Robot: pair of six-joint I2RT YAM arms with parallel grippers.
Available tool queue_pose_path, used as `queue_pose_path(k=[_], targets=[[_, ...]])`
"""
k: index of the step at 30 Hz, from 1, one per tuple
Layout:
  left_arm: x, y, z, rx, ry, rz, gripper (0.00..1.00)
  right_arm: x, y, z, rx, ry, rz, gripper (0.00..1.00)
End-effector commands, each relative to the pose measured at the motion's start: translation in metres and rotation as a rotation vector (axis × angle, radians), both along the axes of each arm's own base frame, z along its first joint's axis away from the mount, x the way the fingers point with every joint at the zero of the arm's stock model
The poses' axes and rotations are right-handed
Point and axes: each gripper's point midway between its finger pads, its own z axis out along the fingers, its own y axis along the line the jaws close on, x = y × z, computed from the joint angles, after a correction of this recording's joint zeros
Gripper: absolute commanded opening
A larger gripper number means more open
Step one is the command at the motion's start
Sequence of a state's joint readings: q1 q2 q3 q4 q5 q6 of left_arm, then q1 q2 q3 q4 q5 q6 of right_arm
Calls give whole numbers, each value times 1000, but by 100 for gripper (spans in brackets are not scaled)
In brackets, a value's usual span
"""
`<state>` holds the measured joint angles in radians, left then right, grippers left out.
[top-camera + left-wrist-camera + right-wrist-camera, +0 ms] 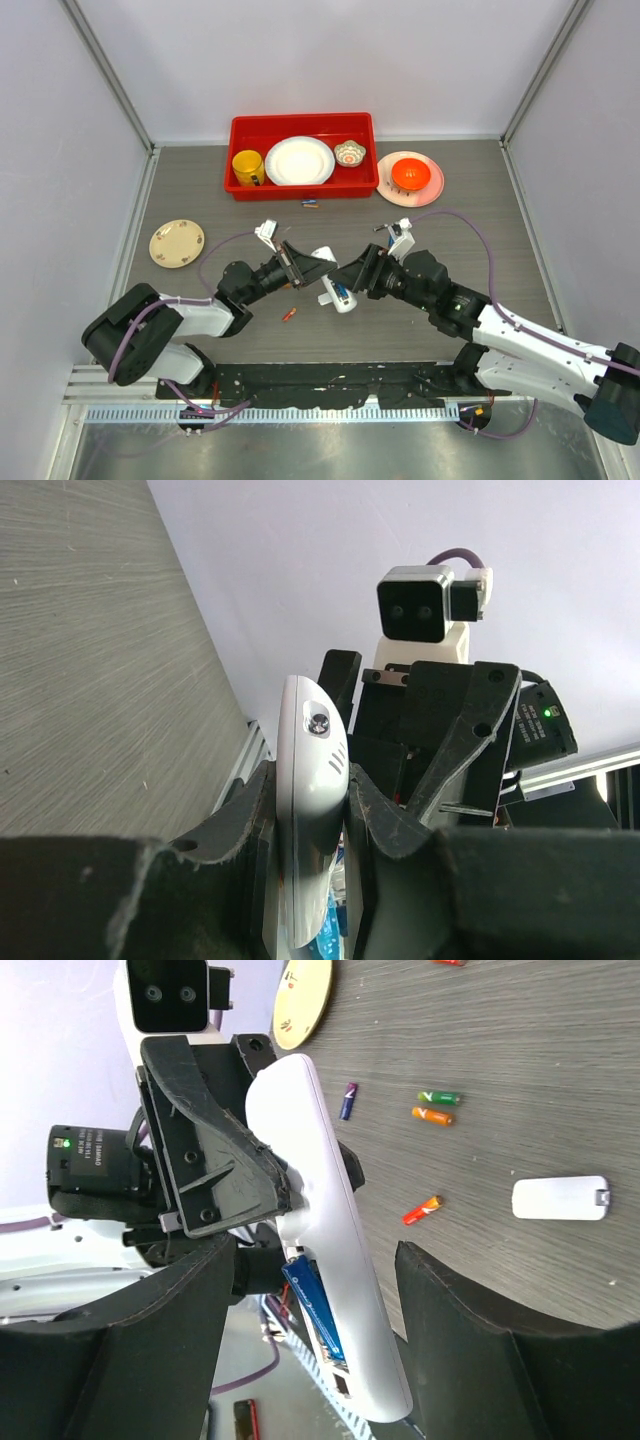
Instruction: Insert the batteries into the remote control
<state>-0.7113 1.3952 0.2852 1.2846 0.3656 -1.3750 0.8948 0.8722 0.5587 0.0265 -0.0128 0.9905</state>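
Left tool (312, 788) clenched on remote control (308, 735), blue battery (312, 1307) in its slot; right tool (315, 1258) released.

1. grey wood-grain table (200, 190) under everything.
2. red tray (300, 191) at the far edge, long side facing the near edge.
3. in the tray, left to right: yellow mug (247, 166), white plate (299, 160), small patterned bowl (350, 153).
4. pink plate (435, 188) just right of the tray, orange bowl (410, 175) sitting on it.
5. beige patterned plate (177, 243) alone at far left, well apart from the tray.
6. flat white cover piece (560, 1198) lying on the table, seen in the right wrist view.
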Motion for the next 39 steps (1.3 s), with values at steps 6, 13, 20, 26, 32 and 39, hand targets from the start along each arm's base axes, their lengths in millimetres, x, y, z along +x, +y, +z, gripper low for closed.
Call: queue_pose_path(k=[6,13,20,26,32,39], targets=[[-14,17,67,-188,-241,29,0,1,11,20,163,21,40,70],[-13,17,68,-190,-244,36,0,3,8,15,197,41,37,65],[-12,17,68,-189,-246,40,0,5,5,9,210,59,39,58],[-11,17,68,-189,-244,43,0,5,5,8,214,60,45,57],[-9,17,70,-193,-244,53,0,4,5,3,209,69,50,53],[-8,18,76,-206,-257,60,0,2,6,-2,215,79,60,45]])
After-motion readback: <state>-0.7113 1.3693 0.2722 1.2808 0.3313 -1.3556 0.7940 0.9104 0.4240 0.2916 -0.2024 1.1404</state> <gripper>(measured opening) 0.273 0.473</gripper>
